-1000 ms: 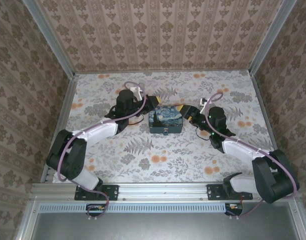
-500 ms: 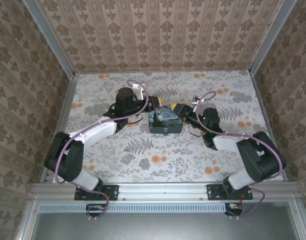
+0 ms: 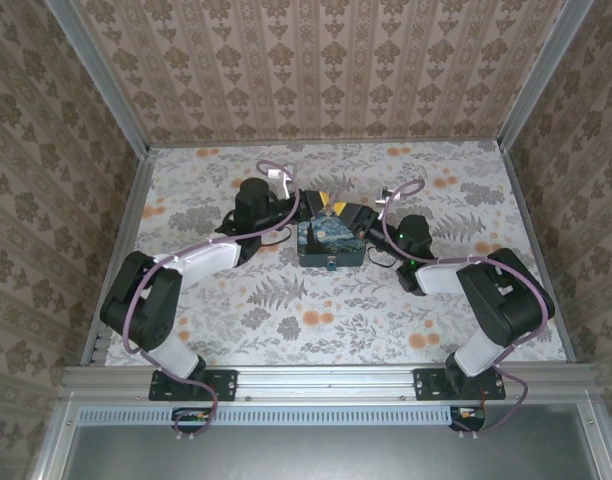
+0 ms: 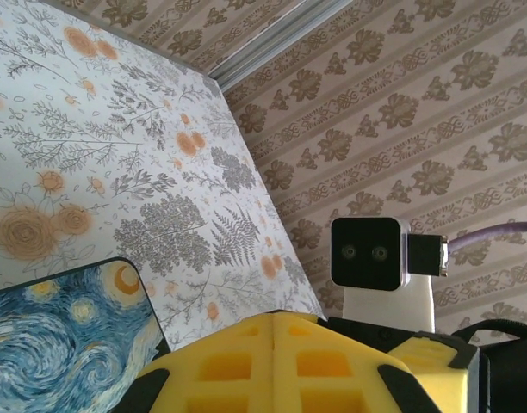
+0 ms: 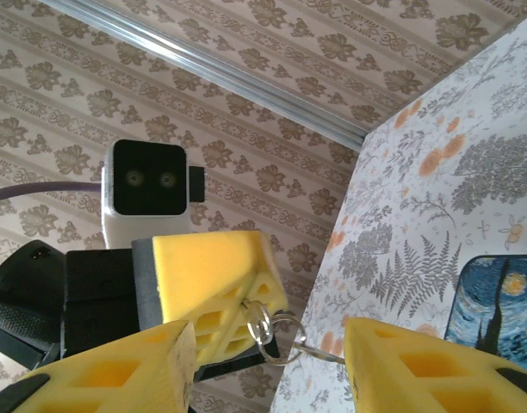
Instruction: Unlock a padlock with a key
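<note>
Padlock [image 3: 331,265]: in the top view, a tiny dark spot low on the near face of the printed box [image 3: 331,240], which sits mid-table [image 3: 286,310]; too small to read shackle or keyhole. Key [image 5: 308,349]: not at the lock. It hangs in the air above the far edge of the box, where the 2 grippers meet. In the right wrist view its ring [image 5: 262,325] sits at the tip of the left gripper [image 4: 274,353], whose yellow fingers are pressed together with no gap, pinching the key by its ring end. The shaft sticks out from there, thin and slightly downward. The right gripper [image 5: 270,348] is spread, 1 finger on each side of ring and shaft, neither clearly pressing on it. Key relation: the shaft's long axis runs nearly across that gap, from 1 finger toward the other, with its tip at or just beside the right-hand finger [image 5: 418,366]; cannot tell if touching. Judgement: this is a hand-over of the key from left to right, insertion not yet begun. Closing would meet the shaft close to end-on, so the grip may skew or the key may swing on its ring. The padlock lies below and nearward of both grippers, with neither clearly nearer.
</note>
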